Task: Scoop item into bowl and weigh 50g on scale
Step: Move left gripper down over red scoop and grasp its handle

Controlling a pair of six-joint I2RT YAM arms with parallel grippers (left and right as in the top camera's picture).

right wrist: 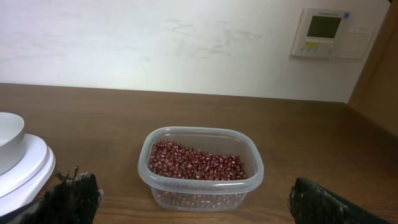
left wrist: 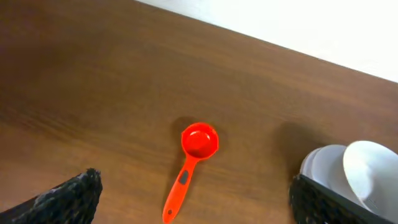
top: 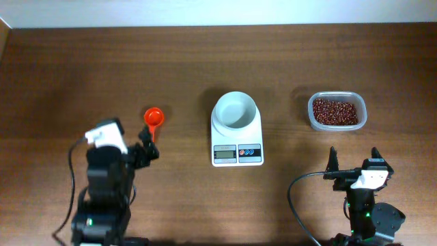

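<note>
Brown wooden tabletop (top: 205, 61) fills your overhead view. Your left gripper (top: 149, 145) is spread wide and your right gripper (top: 354, 158) is spread too, neither gripping anything. Between them, the flat white rectangular digital scale (top: 237, 154) carries the small round white bowl (top: 235, 111). Right of it, apart, sits the clear rounded plastic tub (right wrist: 200, 200). Left lies the orange-red plastic scoop (left wrist: 186, 171), its handle well below your left fingers, not touching. Tiny dark red-brown beans (right wrist: 196, 160) lie heaped in the tub.
</note>
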